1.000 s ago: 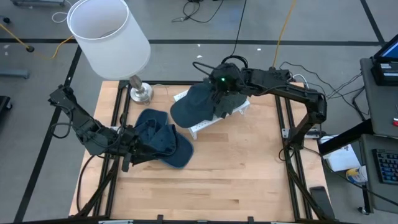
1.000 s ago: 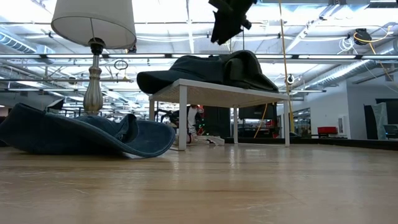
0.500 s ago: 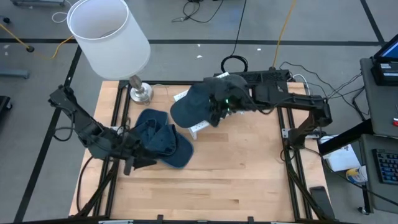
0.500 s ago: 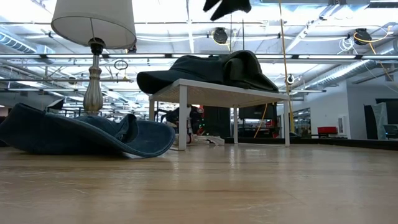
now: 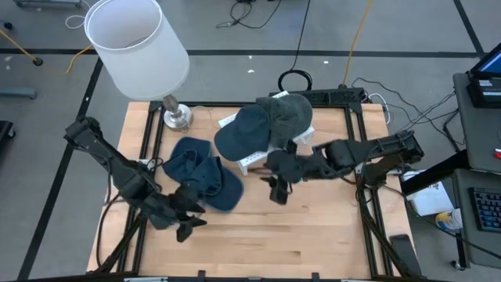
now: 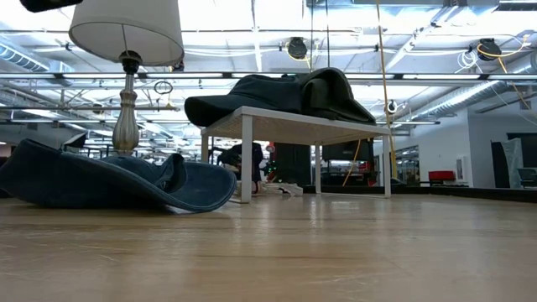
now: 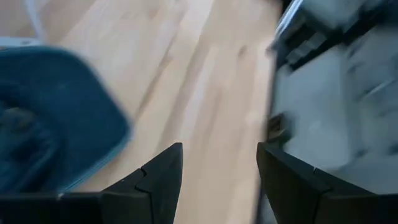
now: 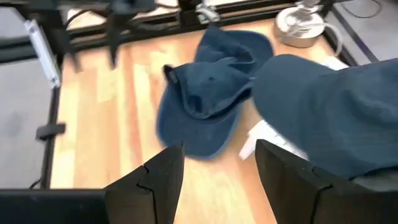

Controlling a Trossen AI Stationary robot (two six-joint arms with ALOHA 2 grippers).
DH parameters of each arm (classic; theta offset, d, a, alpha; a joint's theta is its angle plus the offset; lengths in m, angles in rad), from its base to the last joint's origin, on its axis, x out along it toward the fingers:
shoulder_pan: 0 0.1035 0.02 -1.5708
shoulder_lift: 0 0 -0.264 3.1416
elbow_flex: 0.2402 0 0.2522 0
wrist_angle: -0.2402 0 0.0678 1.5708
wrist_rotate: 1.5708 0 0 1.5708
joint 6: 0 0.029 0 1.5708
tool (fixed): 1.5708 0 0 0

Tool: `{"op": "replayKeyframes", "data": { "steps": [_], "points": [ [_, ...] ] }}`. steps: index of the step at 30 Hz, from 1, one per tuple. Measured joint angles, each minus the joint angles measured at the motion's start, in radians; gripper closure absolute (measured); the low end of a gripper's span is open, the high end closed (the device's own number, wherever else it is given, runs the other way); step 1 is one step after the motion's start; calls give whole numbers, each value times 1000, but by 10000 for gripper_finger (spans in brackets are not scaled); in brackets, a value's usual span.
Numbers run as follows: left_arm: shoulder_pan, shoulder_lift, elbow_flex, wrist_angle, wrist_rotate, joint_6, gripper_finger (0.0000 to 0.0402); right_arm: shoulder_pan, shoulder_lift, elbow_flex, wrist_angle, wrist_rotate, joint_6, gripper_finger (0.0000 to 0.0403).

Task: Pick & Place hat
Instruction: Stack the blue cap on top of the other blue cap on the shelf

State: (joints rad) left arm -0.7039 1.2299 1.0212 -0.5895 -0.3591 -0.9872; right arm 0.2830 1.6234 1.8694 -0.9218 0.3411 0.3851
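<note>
A dark grey-green hat (image 5: 262,124) (image 6: 285,94) rests on a small white rack (image 5: 252,160) (image 6: 294,124), its brim hanging over the rack's edge. A blue denim hat (image 5: 202,178) (image 6: 117,180) lies crumpled on the wooden table, brim on the wood. My right gripper (image 5: 276,192) (image 8: 217,149) is open, near the rack's near side, touching nothing; its wrist view shows the blue hat (image 8: 211,106) and the dark hat (image 8: 336,112). My left gripper (image 5: 190,223) (image 7: 217,149) is open, just near of the blue hat (image 7: 50,118), apart from it.
A lamp with a white shade (image 5: 137,43) (image 6: 126,33) stands on its metal base (image 5: 177,116) at the table's far left corner. Bare wood (image 5: 297,235) fills the near half of the table. Black frame rails (image 5: 366,157) run along both sides.
My right gripper has moved from above the dark hat on the rack toward the table's near edge, clear of the rack; the dark hat stays on the rack. My left gripper has drawn back from the blue hat's edge toward the near edge. The blue hat lies as before.
</note>
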Motion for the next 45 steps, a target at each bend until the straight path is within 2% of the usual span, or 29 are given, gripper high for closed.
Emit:
{"op": "replayKeyframes", "data": {
  "steps": [6,10,16,20,28,35,40,45],
  "points": [
    [23,147,230,-352,52,103,193,103,-1,0,-16,-1,-2,211],
    [31,218,336,-511,59,166,193,161,-1,0,-17,-1,-3,211],
    [48,280,380,-613,169,265,192,225,-32,0,-64,-5,3,208],
    [54,326,380,-664,194,294,192,244,-57,0,-89,-3,-19,205],
    [93,456,380,-665,175,413,192,237,-76,0,-103,-2,-75,208],
    [148,563,380,-601,153,421,192,234,-76,0,-101,-2,-141,209],
    [169,630,380,-522,143,472,192,233,-76,0,-101,-2,-144,211],
    [187,693,380,-509,100,474,192,233,-76,0,-101,-2,-144,213]
  ]
}}
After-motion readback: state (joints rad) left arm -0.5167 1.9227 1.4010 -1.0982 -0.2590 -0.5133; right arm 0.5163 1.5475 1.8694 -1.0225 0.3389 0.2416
